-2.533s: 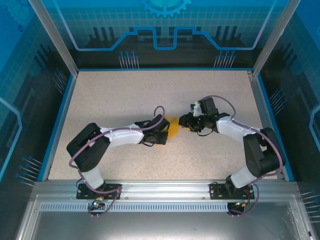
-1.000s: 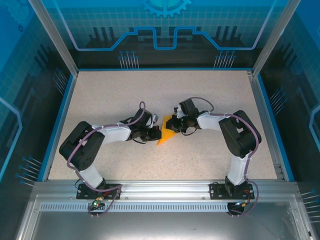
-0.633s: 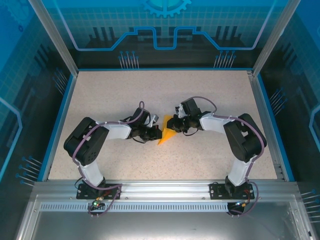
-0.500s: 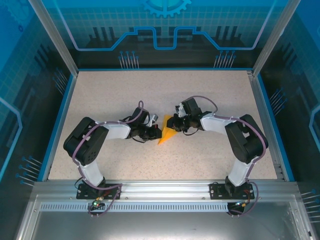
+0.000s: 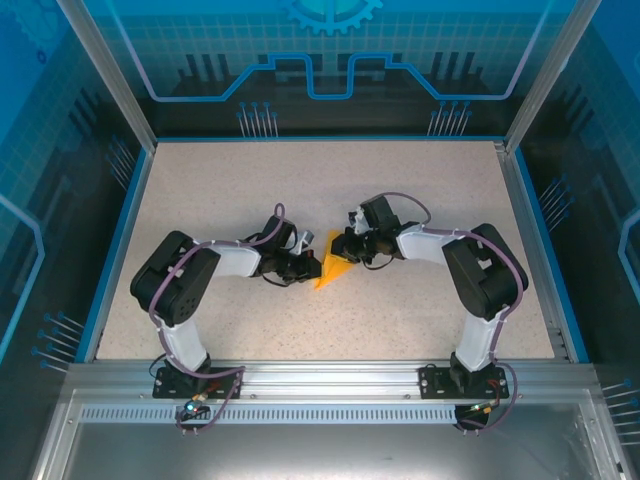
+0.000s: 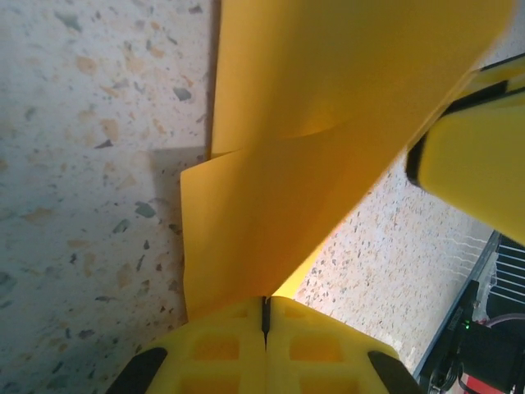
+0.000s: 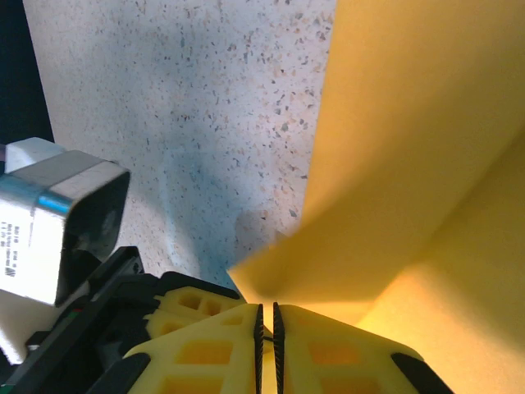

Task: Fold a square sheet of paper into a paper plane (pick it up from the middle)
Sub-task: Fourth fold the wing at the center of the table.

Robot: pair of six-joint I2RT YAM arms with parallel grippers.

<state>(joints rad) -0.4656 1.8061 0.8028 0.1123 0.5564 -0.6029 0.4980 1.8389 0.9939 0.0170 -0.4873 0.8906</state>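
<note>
Paper [image 5: 331, 271] in middle of table [image 5: 420, 190], held by the left gripper only. From top: orange triangle, tip toward the near edge, wide end up at the grippers.

Clamped on the left by left gripper [image 5: 312, 266]. In left wrist view, jaws pressed together with a hairline seam only, and the paper edge running straight into it.

Not clamped on the right by right gripper [image 5: 343, 247]. In right wrist view: jaws slightly open over the sheet, a narrow gap between them. Only the left pinching the paper, the right slightly open.

Two overlapping layers in left wrist view, the upper curling over the lower. Soft crease across the sheet in right wrist view.

Shadow on the speckled surface under the paper in both wrist views, so at least partly off the table there. Can't tell whether the tip touches down.

Grippers close together, nearly facing each other across the paper.
</note>
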